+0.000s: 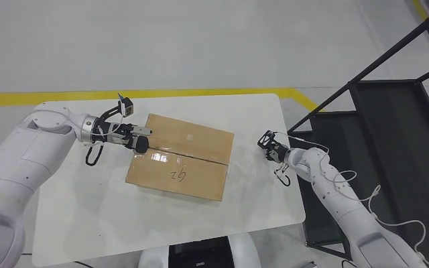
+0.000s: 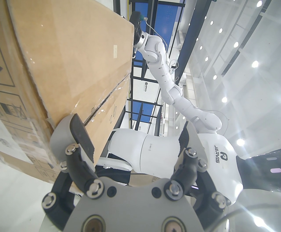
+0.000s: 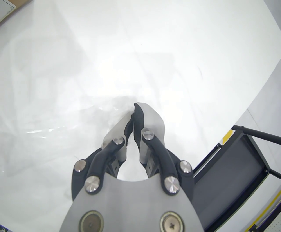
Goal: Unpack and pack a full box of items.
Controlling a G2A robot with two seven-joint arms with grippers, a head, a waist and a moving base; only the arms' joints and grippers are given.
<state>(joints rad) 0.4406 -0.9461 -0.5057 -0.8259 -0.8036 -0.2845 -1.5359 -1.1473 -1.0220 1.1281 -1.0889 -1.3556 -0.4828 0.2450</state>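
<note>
A closed cardboard box [image 1: 181, 157] lies in the middle of the white table [image 1: 80, 221], with glossy clear tape along its centre seam. My left gripper [image 1: 139, 143] is at the box's left end, open, with one finger [image 2: 80, 134] against the box [image 2: 76, 55] edge beside the seam. My right gripper [image 1: 267, 142] is low over the table to the right of the box, apart from it, fingers shut [image 3: 134, 115]. A crumpled strip of clear film [image 3: 74, 127] lies on the table up to its fingertips; I cannot tell whether it is pinched.
A black metal rack [image 1: 375, 134] stands just past the table's right edge, close to the right arm. A yellow floor line [image 1: 201, 94] runs behind the table. One corner of the box [image 3: 5, 5] appears in the right wrist view.
</note>
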